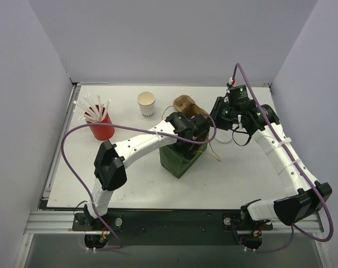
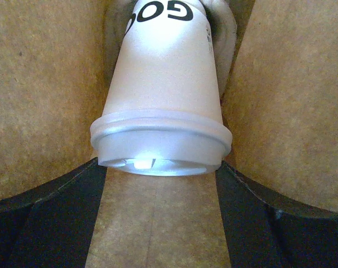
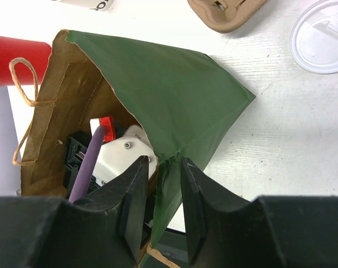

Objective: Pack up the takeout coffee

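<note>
White paper takeout coffee (image 2: 163,84): smooth tapered wall, bold black print, translucent plastic lid (image 2: 160,142). Sits low in bag (image 3: 158,89), brown kraft inside, green outside, twine handles. Only my left wrist view shows it; overhead, bag and my forearm hide it. My left hand (image 2: 157,164) spread wide, gripping, lid rim between fingertips. My right hand (image 3: 163,167) barely parted astride bag's green wall; pinching or not, cannot tell. Second, uncapped cup (image 1: 146,104) on bench (image 1: 241,178).
</note>
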